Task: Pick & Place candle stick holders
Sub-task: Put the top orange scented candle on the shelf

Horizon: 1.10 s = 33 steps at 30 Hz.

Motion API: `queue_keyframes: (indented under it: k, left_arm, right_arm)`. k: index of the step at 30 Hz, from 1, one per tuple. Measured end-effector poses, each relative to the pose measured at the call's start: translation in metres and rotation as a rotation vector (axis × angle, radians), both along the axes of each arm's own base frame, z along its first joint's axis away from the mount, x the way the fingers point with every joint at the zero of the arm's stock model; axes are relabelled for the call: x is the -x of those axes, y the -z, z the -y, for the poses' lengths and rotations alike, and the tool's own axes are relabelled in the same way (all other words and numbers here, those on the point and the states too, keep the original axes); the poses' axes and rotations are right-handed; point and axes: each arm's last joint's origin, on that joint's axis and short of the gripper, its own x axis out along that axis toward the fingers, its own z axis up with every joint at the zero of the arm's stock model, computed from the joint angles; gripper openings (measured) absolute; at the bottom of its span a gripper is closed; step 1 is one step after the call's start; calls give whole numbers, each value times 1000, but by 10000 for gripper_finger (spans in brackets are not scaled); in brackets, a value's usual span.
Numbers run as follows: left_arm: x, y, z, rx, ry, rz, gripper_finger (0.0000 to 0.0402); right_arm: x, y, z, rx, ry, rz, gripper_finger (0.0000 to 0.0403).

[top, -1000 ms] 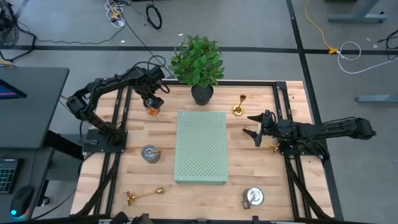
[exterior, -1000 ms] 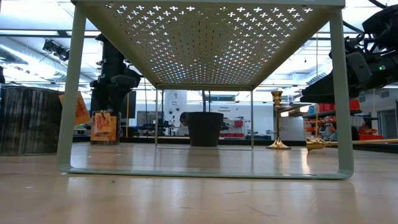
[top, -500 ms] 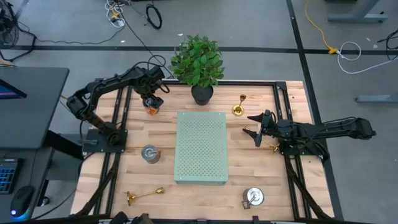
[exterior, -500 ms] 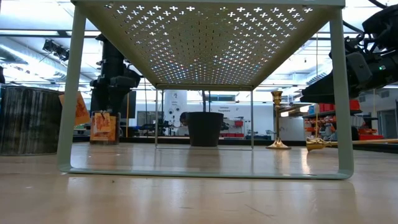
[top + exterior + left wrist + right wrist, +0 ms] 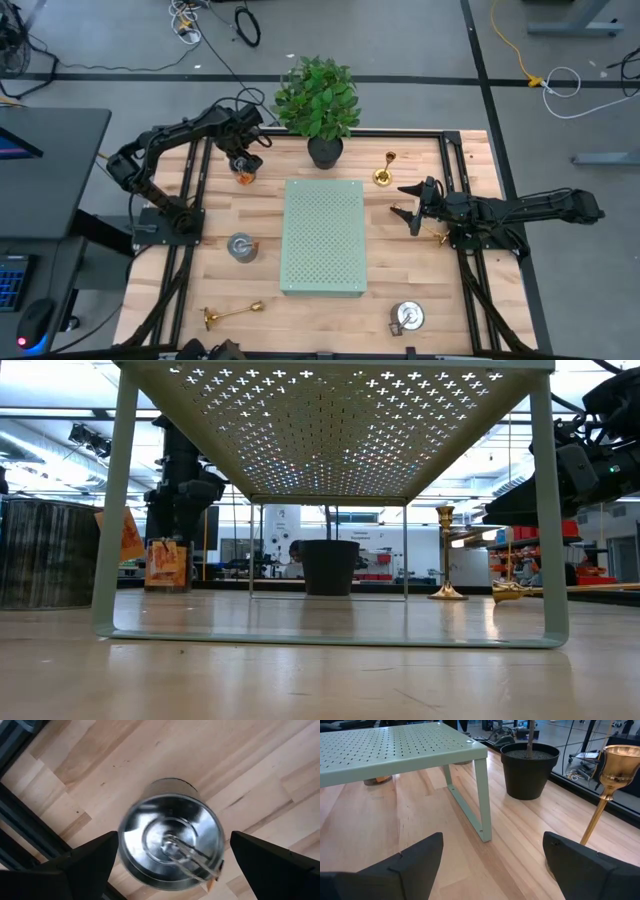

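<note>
My left gripper (image 5: pixel 243 166) is open at the table's far left, pointing down over a squat silver candle stick holder (image 5: pixel 170 840). Its fingers stand on either side of the holder without touching it. My right gripper (image 5: pixel 403 200) is open and empty right of the pale green board (image 5: pixel 323 236). A gold holder (image 5: pixel 385 170) stands upright on its round base beyond it and also shows in the right wrist view (image 5: pixel 607 785). Another gold holder (image 5: pixel 440 237) lies under the right arm. A third gold one (image 5: pixel 230 314) lies at the near left. Silver ones sit at the left (image 5: pixel 240 247) and near right (image 5: pixel 407 318).
The pale green perforated board stands on legs at the table's middle. A black-potted plant (image 5: pixel 320 110) stands at the far edge behind it. Black frame rails (image 5: pixel 190 200) run along the table's left and right sides.
</note>
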Motion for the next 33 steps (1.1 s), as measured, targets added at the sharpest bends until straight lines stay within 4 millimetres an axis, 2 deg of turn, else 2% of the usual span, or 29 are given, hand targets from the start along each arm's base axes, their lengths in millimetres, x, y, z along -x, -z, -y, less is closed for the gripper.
queue_keyframes:
  k: [8,14,17,33]
  left_arm:
    - [7,4,-6,-6,-45,5,395]
    - [18,38,-1,5,-61,-2,395]
    - [23,48,3,26,-34,-23,395]
    - [22,49,3,24,-47,-15,395]
  right_arm:
    - [0,0,0,0,0,0,348]
    - [0,0,0,0,0,0,348]
    - [0,0,0,0,-1,1,348]
    - [0,0,0,0,0,0,348]
